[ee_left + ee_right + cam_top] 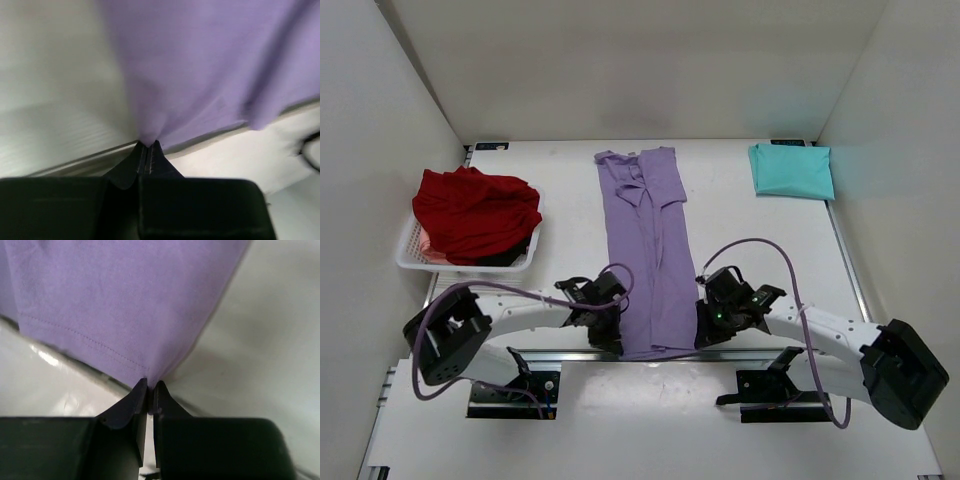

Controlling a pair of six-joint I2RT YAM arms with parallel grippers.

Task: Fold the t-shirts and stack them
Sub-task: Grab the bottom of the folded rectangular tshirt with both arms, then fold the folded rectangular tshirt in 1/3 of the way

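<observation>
Purple t-shirt [125,300] hem stitching [95,346], right wrist view only

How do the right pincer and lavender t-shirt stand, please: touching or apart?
Touching. The right wrist view shows the right pincer pinched shut on a hemmed corner of the lavender t-shirt.

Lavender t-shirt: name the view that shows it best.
Top external shows the whole lavender t-shirt, folded into a long strip. The left wrist view shows only a corner pinched in the left gripper; the right wrist view, the stitched hem corner in the right gripper.
</observation>
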